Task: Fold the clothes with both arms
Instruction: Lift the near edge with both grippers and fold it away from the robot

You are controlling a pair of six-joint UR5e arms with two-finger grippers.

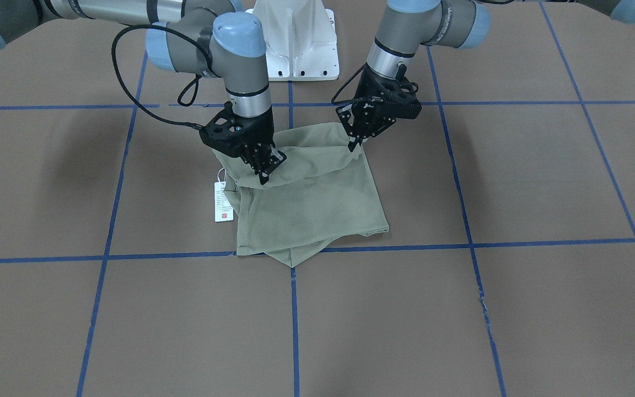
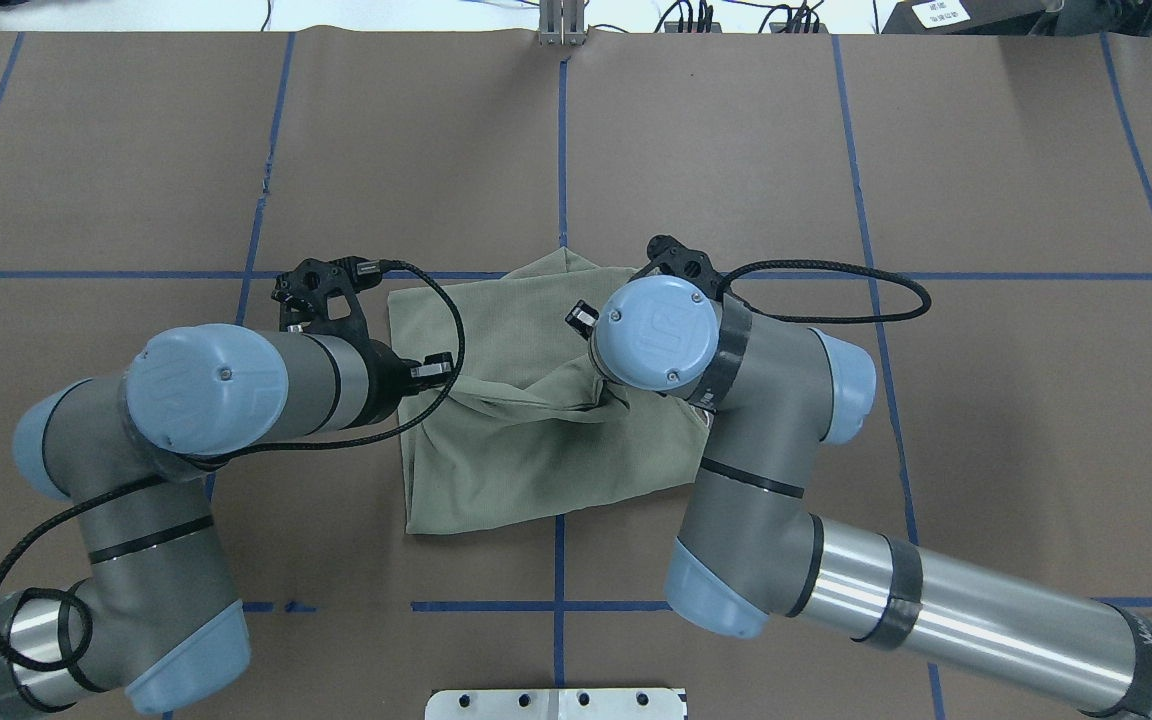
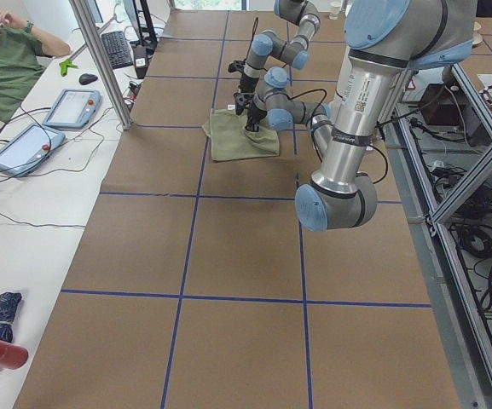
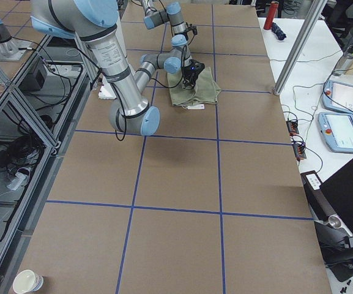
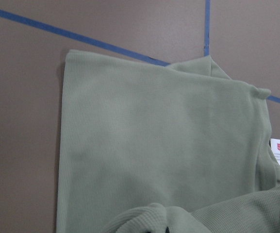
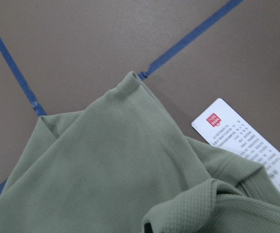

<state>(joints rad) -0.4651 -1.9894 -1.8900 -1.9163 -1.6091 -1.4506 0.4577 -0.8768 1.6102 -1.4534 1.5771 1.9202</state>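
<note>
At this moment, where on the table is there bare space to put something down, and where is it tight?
Free: the brown squares beyond the blue tape line on the operators' side of the shirt, and those flanking it, past the hang tag. Crowded: between shirt and pedestal, where the right hand and left hand grip its raised edge.

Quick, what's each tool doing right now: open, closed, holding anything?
The left tool is closed, pinching a raised edge of the shirt.
The right tool is closed, pinching the same shirt.
</note>
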